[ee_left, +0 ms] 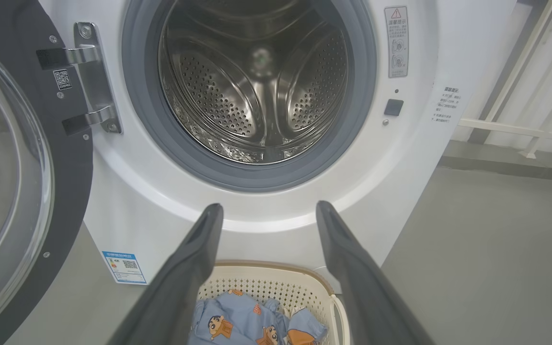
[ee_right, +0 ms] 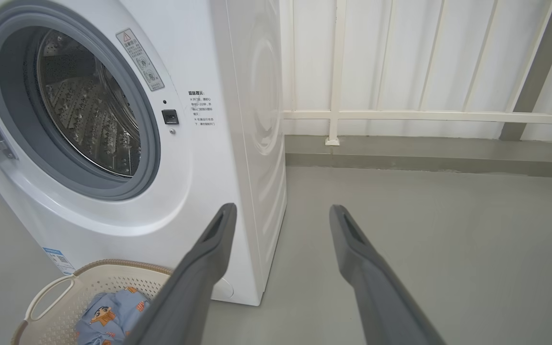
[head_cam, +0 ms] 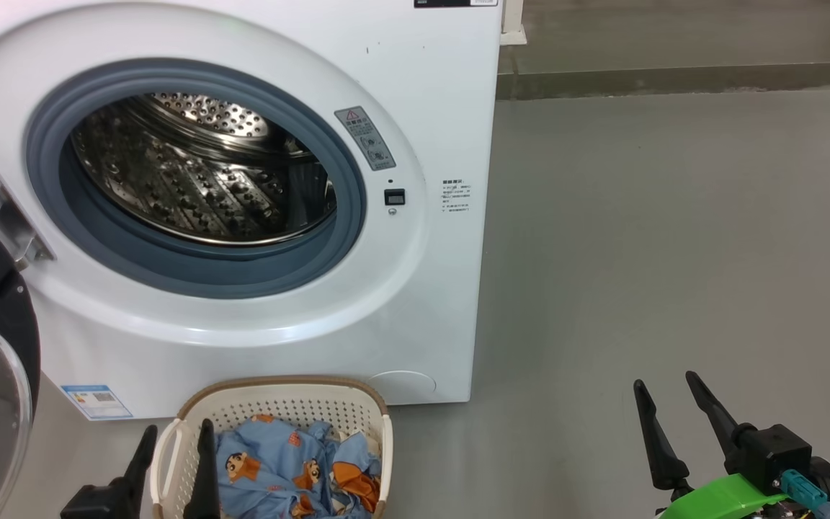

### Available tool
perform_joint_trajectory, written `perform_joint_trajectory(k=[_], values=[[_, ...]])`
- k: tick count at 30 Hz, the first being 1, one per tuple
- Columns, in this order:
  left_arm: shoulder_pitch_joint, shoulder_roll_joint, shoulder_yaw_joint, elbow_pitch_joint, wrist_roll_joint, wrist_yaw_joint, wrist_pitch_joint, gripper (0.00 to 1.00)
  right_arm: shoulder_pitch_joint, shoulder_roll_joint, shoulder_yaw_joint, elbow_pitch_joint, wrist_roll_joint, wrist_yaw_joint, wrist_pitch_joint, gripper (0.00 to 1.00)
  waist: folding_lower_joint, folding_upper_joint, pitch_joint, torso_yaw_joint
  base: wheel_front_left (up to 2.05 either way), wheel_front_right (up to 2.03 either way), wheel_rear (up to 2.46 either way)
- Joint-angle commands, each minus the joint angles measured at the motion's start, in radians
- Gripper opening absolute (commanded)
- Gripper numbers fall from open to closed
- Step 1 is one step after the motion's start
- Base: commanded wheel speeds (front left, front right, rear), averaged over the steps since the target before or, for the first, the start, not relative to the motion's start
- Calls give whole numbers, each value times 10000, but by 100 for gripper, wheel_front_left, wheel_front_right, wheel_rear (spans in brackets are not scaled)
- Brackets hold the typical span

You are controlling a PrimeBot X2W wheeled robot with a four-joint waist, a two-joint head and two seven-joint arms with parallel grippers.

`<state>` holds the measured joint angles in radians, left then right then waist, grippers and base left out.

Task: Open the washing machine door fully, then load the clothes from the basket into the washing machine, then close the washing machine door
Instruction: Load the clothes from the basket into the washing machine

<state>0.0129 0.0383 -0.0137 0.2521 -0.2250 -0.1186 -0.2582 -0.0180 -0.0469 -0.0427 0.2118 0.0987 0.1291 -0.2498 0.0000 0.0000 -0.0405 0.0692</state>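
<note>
Down low, left gripper [head_cam: 179,427], jaws wide.

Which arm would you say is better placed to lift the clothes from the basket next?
Probably the left: the left gripper is open right by the basket and clothes; the right gripper is open far off over floor.

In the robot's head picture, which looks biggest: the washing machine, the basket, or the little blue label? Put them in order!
1. washing machine, by far the largest
2. basket, though the picture's bottom edge cuts it off
3. blue label, the smallest
</note>
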Motion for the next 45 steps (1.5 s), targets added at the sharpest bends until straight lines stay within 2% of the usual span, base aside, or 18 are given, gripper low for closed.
perform_joint_trajectory(k=[1,10,20,29,34,45], values=[[-308,120,297,-182,52,57,-36,100,-133,-33,244,-244,36,16,-120,100,0,0,6,-2,0,0,0],[-377,120,122,176,-89,229,-36,100,-126,-33,168,-233,-249,16,-120,100,0,0,571,-62,0,0,0],[-1222,120,-246,1458,-397,422,-36,100,-509,-33,60,-571,-647,16,-120,100,0,0,2260,-237,0,0,0],[-2950,121,-332,3536,-424,311,-36,100,-970,-66,64,-1080,-963,16,-120,100,0,0,4161,-631,0,0,0],[-3964,358,-249,4605,-338,168,-36,100,-1205,-90,25,-1300,-1053,16,-120,100,0,0,4991,-909,0,0,0],[-6413,1379,-572,8178,-213,-63,65,100,-1694,-73,107,-1766,-1068,16,-120,100,0,0,6765,-1874,0,0,0]])
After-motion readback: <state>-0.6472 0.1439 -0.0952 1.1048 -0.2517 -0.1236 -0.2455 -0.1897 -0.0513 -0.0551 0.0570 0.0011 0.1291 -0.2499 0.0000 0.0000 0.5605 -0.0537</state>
